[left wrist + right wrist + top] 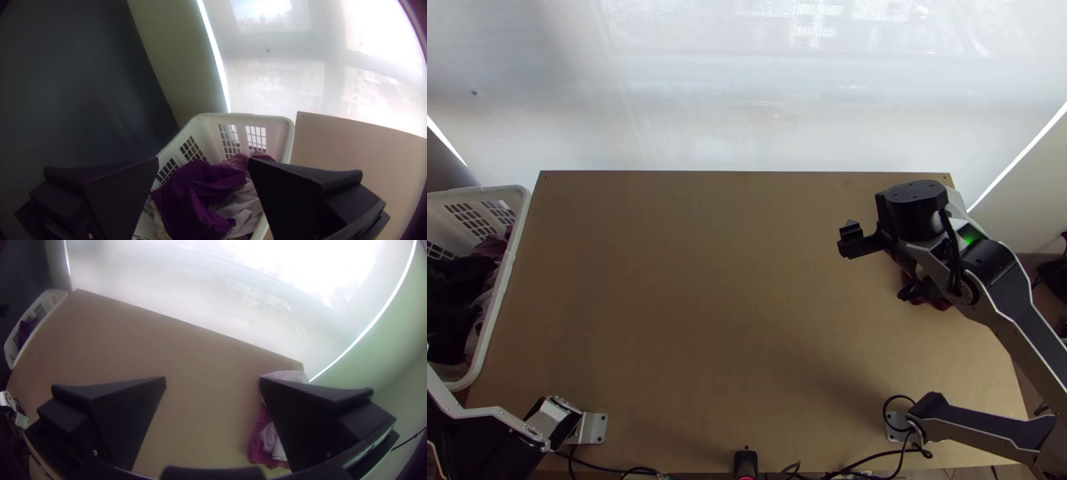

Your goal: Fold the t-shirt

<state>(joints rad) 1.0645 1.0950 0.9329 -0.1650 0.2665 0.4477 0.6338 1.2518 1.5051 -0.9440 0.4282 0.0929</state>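
Hanging open by the laundry basket [267,118], the left gripper [203,158] has nothing between its fingers. Past them a purple cloth [193,195], probably the t-shirt, lies bunched in the basket on some white cloth [243,206]. The right gripper [213,378] is open and empty too, above the table [191,418], with a pink-and-white pile [258,444] near the right edge. I'd say this shirt's folding hasn't begun: picking, spreading and every fold remain.
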